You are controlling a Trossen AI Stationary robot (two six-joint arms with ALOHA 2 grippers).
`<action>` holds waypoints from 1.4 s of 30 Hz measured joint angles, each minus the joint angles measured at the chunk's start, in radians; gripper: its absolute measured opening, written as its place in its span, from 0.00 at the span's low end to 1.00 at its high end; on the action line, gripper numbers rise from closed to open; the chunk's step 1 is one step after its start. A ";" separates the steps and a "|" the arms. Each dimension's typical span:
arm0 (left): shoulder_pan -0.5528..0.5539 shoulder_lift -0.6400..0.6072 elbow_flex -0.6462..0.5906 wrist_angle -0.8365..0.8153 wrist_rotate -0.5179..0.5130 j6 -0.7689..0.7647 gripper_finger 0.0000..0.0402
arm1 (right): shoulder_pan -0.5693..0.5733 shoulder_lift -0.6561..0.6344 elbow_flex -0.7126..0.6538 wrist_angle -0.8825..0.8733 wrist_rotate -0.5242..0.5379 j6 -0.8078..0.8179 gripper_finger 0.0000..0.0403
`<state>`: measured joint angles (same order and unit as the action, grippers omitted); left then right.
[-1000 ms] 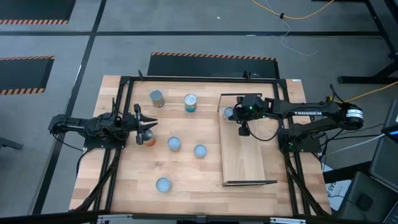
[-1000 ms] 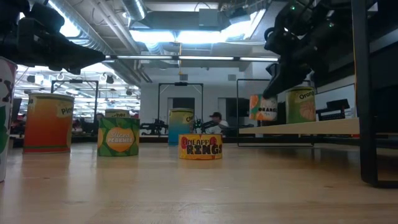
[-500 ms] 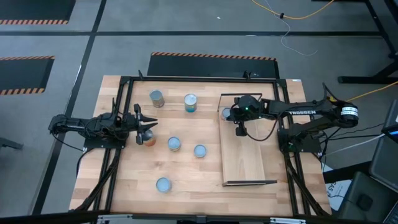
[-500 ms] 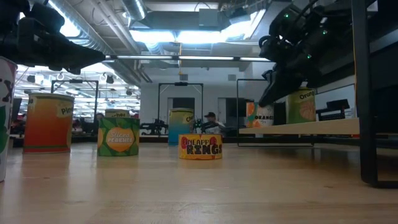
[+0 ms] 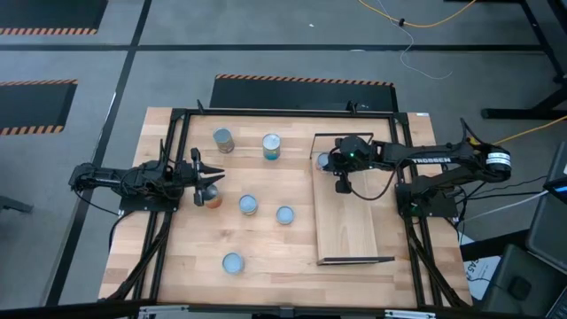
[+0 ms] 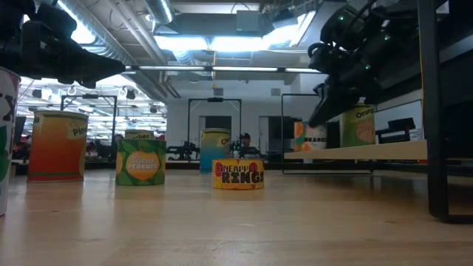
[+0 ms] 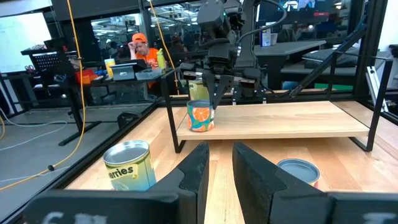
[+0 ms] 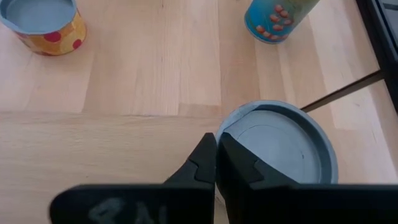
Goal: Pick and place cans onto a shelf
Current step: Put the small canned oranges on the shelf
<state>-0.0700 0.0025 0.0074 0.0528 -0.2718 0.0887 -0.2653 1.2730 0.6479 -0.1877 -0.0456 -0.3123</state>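
The shelf lies along the table's right side. Two cans stand at its far end: one with an orange print and a greenish one behind it. My right gripper is shut and slants down over the orange-print can's grey-blue top, fingertips at its rim. Several more cans stand upright on the tabletop, among them one with an orange-red side. My left gripper waits open and level at the table's left, right above that can. My right gripper's shut fingertips come slanting down from the table's right and stand at the rim of the orange-print can's top. I cannot tell whether they touch it. The can stands upright on the shelf.
Cans are spread over the table's left half: two at the far side, three in the middle, one near the front. The shelf's dark end frame rises at its near end. A person sits in the room beyond.
My right gripper, shut throughout, has gone a little toward the table's left edge and down, over the orange-print can. That can showed higher in the low view a second ago and now stands on the shelf.
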 joint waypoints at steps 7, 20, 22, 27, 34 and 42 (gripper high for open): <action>0.000 0.000 0.000 0.000 0.000 0.000 0.16 | 0.000 -0.006 -0.001 -0.008 0.003 -0.005 0.05; 0.000 0.000 0.000 0.000 0.000 0.000 0.16 | 0.000 -0.006 -0.001 -0.008 0.004 -0.006 0.10; 0.000 0.000 0.000 0.000 0.000 0.000 0.16 | 0.000 -0.006 -0.001 -0.005 0.003 -0.006 0.10; 0.000 0.000 0.000 0.000 0.000 0.000 0.16 | 0.000 -0.006 -0.001 -0.005 0.003 -0.006 0.11; 0.000 0.000 0.000 0.000 0.000 0.000 0.16 | 0.000 -0.006 -0.001 -0.004 0.002 -0.006 0.11; 0.000 0.000 0.000 0.000 0.000 0.000 0.16 | 0.000 -0.006 -0.002 -0.005 0.000 -0.004 0.17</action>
<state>-0.0701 0.0028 0.0077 0.0527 -0.2718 0.0887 -0.2657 1.2667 0.6464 -0.1924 -0.0459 -0.3162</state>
